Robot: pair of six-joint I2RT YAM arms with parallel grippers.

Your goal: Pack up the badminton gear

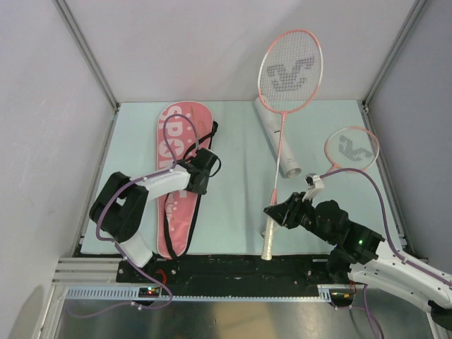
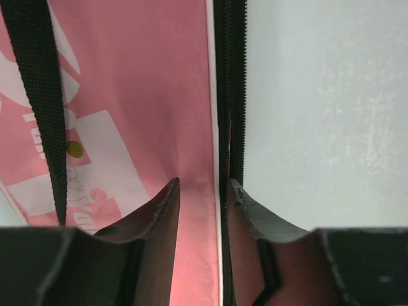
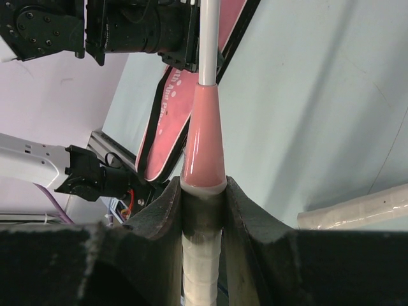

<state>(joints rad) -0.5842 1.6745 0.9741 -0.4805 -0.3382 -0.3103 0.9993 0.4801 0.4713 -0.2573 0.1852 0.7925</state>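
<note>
- Now the pink "SPORT" bag lies left, its long axis twelve-to-six.
- At its three o'clock, the larger racket runs nearly parallel.
- The right gripper clamps the racket's handle; the bag lies at its nine o'clock.
- The left gripper, nearer, straddles the bag's edge, jaws parted.

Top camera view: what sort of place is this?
Probably a robot lab test cell, not a sports hall: plain panel walls joined by an aluminium frame post, a pale table, and a left arm and right arm bolted at its near edge.
</note>
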